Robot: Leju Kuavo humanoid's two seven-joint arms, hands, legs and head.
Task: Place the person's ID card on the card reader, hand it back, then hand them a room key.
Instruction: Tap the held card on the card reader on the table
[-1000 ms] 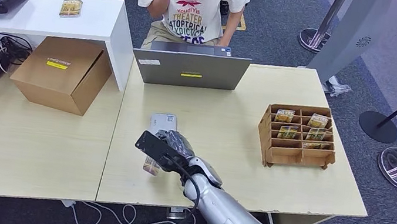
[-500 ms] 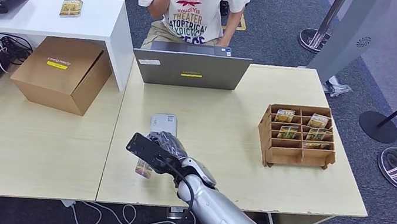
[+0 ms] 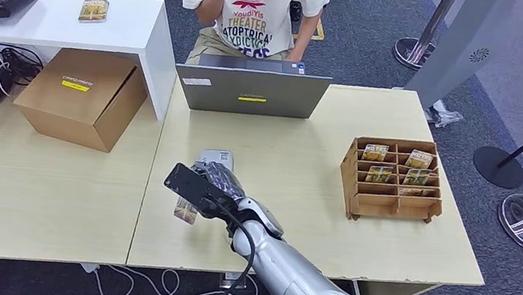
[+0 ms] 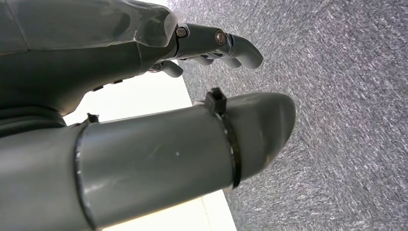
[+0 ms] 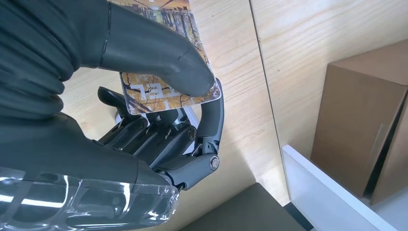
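The silver right arm reaches forward over the near part of the pale wooden desk [image 3: 401, 239], its dark many-fingered right hand [image 3: 215, 187] pinching a yellow-printed card [image 5: 163, 91] between the thick grey thumb and the fingers beneath. The dark left hand [image 4: 144, 115] hangs over grey carpet beside a desk edge, fingers loosely curled, holding nothing.

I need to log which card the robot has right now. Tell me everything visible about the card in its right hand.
The card is a thin, flat rectangle with rounded corners, printed with a yellow-orange scene and pale lettering too partial to read. The right hand pinches it, the thick grey thumb pressing its printed face and darker fingers behind it. In the head view the card sticks out of the hand over the light wooden table, close to the silver card reader; whether it touches either cannot be told.
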